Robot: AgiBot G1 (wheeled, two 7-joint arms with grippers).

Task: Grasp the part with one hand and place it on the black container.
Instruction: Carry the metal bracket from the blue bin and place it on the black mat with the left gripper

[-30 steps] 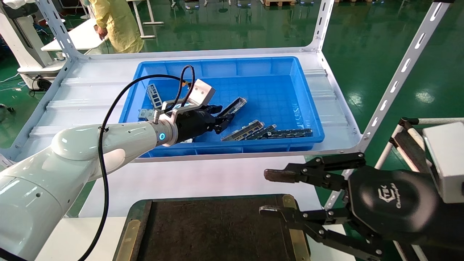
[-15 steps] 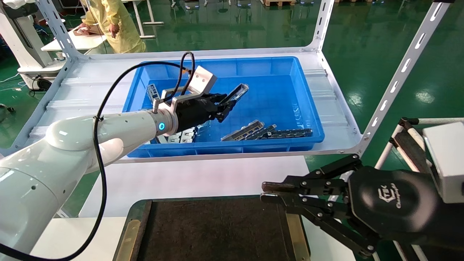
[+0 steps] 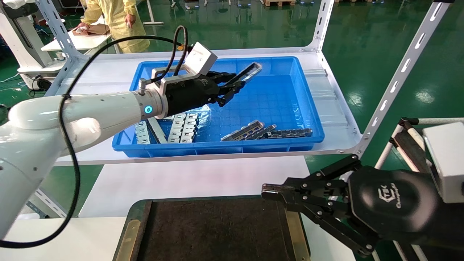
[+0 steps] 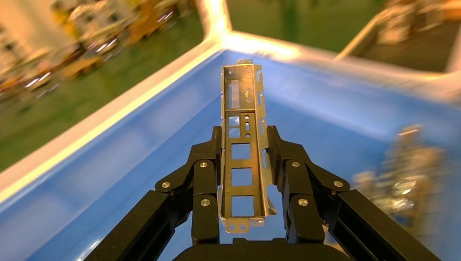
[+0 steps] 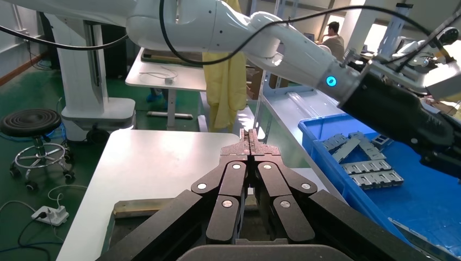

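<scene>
From the head view, the left gripper (image 3: 227,88) is up above the blue bin (image 3: 224,150), its fingers clamped on the part (image 3: 248,72), a slim silver-grey channel bracket that sticks out past the fingertips and tilts upward toward the bin's far wall, clear of the bin floor. Down in the bin lie flat ladder-like strips (image 3: 183,127) near the front left corner and a loose cluster of brackets (image 3: 250,130) beside a dark slotted strip (image 3: 290,133) along the front wall. The black container (image 3: 214,232) sits on the white table (image 3: 181,181) nearest the robot, well apart from the held part. The right gripper (image 3: 270,192) hangs over the container's right edge with its fingers pressed together on nothing.

In the left wrist view, the part (image 4: 242,152) stands between the two black fingers (image 4: 205,179), gripped along its lower half, its rectangular cut-outs facing the camera, with the blue bin wall (image 4: 163,109) behind it.

In the right wrist view, the right gripper (image 5: 250,142) shows its tips meeting, the white table (image 5: 157,163) beyond them, and the left arm (image 5: 261,38) reaching across over the blue bin (image 5: 326,157).
</scene>
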